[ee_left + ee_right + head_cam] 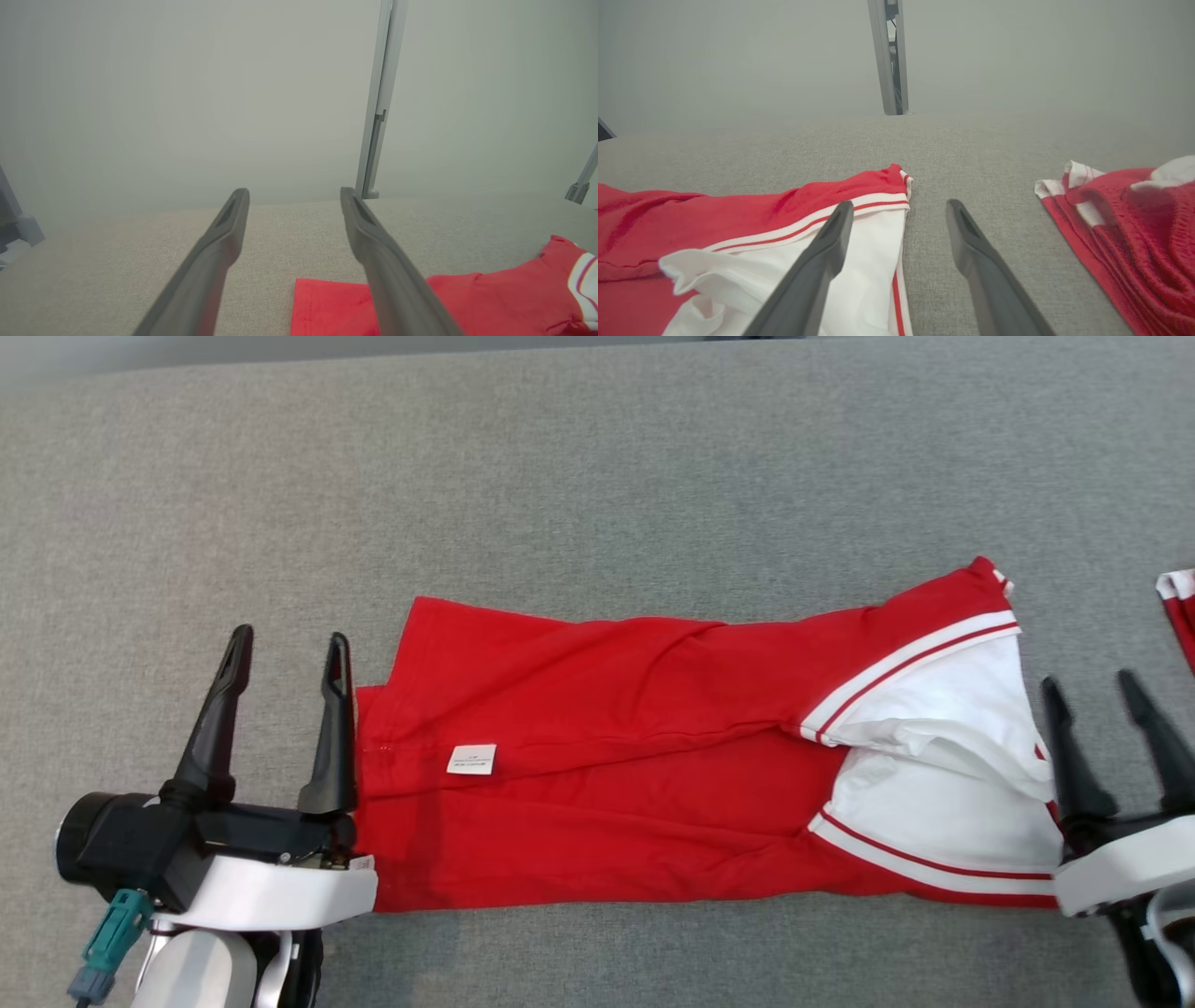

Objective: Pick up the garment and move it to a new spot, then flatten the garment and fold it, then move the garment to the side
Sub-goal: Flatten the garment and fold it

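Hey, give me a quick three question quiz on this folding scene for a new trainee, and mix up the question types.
1. True or false: the left end effector and the right end effector are both shut on the red garment.
2. The white label lies nearer: A) the left end effector, B) the right end effector, C) neither.
3. What lies on the grey surface to the right end effector's right?
Key: 1 false, both open; 2 A; 3 a second red-and-white garment.
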Controlling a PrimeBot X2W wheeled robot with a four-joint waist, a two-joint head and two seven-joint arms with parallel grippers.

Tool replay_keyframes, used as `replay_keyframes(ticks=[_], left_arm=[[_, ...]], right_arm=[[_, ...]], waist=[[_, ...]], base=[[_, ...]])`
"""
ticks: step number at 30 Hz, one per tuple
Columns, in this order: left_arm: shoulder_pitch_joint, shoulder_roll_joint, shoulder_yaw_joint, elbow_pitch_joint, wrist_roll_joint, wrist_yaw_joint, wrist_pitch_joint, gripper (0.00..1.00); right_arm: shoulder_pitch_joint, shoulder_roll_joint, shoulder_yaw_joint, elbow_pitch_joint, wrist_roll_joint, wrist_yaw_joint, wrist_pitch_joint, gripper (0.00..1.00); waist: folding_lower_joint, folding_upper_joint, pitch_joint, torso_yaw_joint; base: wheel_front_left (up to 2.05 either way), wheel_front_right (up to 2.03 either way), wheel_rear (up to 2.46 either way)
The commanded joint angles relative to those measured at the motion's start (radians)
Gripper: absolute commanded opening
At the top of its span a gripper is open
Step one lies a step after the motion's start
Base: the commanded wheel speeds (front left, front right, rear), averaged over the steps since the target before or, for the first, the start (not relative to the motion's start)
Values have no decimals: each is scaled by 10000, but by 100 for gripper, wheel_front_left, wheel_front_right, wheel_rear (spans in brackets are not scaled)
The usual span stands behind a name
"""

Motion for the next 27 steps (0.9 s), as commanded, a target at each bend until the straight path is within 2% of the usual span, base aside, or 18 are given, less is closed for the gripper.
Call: replay_keyframes(ticks=[1, 6, 13, 14, 15, 21, 25, 27], left_arm=[[-196, -25, -17, 72, 67, -75, -29, 100], [-354, -250, -94, 229, 168, -260, -29, 100], [-305, -373, 68, 373, 282, -406, -29, 100], [-304, -385, 81, 388, 300, -424, -30, 100], [-313, -393, 97, 409, 318, -438, -30, 100], [-343, -412, 204, 422, 367, -528, -30, 100], [-307, -451, 286, 364, 402, -570, -30, 100], [-252, -484, 347, 344, 429, -593, -30, 100]], right_arm=[[-119, -45, 210, 366, 122, 0, 31, 100], [-257, 179, 832, 1648, 725, 0, 27, 100], [-159, 111, 1587, 2821, 1289, -1, 482, 100], [-185, 108, 1718, 2876, 1368, -1, 524, 47], [-227, 84, 1824, 2945, 1427, -1, 602, 0], [-541, -325, 1949, 2823, 1569, -4, 315, 0], [-711, -810, 1342, 2756, 1796, -13, -48, 0], [-675, -1213, 645, 2769, 1860, -9, -192, 0]], waist=[[0, 0, 110, 124], [0, 0, 196, 253], [0, 0, 153, 168], [0, 0, 143, 142], [0, 0, 134, 117], [0, 0, 93, -9], [0, 0, 102, -101], [0, 0, 129, -167]], base=[[0, 0, 0], [0, 0, 0], [0, 0, 0], [0, 0, 0], [0, 0, 0], [0, 0, 0], [0, 0, 0], [0, 0, 0]])
